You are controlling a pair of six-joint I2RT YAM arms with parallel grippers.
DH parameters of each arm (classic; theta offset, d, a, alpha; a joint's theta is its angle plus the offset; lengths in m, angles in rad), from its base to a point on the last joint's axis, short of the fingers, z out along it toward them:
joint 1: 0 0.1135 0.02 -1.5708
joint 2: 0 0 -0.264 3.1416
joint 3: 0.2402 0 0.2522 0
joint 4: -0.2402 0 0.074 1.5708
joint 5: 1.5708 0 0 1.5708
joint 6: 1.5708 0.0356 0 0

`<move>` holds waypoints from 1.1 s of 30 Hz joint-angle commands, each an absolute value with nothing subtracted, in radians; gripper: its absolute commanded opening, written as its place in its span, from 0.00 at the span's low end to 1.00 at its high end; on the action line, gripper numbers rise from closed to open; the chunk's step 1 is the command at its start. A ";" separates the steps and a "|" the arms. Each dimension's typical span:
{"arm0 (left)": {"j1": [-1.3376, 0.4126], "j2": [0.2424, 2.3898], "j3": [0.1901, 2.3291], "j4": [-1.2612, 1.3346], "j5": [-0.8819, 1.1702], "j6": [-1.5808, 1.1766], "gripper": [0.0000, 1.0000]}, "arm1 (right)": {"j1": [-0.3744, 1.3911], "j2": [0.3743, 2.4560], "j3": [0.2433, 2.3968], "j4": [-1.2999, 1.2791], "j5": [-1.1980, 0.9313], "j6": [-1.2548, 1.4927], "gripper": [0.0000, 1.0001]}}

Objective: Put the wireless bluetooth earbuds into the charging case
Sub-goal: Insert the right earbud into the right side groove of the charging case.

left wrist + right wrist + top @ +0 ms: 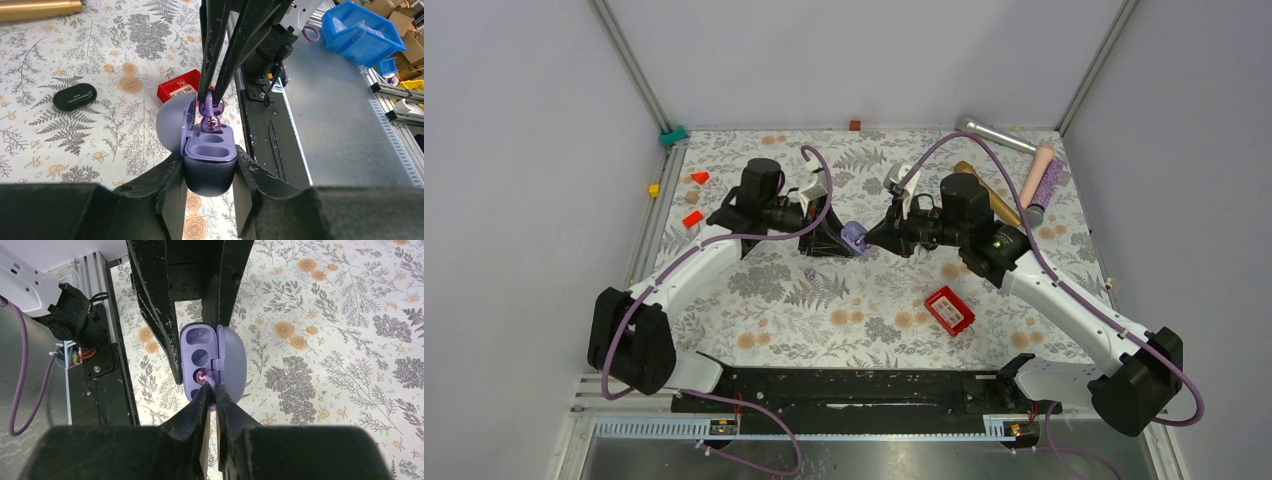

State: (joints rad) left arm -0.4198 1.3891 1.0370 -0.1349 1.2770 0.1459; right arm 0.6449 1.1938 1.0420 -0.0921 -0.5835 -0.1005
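We count one pale purple oval charging case [210, 181] and one black oval case [75, 96]. One glossy purple earbud [211, 123]. One tiny purple bit [809, 273], too small to name. Two small red plastic blocks [700, 177] [692, 218], one small yellow cube [654, 190], one red rectangular box [949, 310], one silver metal cylinder [994, 133], and one pink-handled roller [1039, 180].

The charging case [210, 180] is smooth, satin-finished purple plastic; the earbud [211, 123] is glossy; the counter [100, 60] is matt and floral-printed.

The charging case [210, 177] lies in the left hand [209, 160], earbud [211, 123] atop it.
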 commanded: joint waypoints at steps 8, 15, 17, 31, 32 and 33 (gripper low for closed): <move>-0.420 1.356 1.037 -0.092 1.328 0.156 0.00 | 0.639 1.210 1.008 0.053 -0.603 -0.032 0.07; -0.420 1.353 1.035 -0.092 1.328 0.160 0.00 | 0.640 1.221 1.003 0.072 -0.604 -0.008 0.08; -0.420 1.353 1.035 -0.093 1.327 0.160 0.00 | 0.640 1.221 1.003 0.072 -0.607 -0.007 0.08; -0.420 1.337 1.035 -0.098 1.317 0.166 0.00 | 0.640 1.219 1.012 0.045 -0.649 -0.028 0.17; -0.420 1.336 1.035 -0.099 1.315 0.168 0.00 | 0.640 1.217 1.015 0.042 -0.648 -0.032 0.19; -0.420 1.335 1.035 -0.102 1.316 0.173 0.00 | 0.639 1.215 1.018 0.037 -0.646 -0.036 0.20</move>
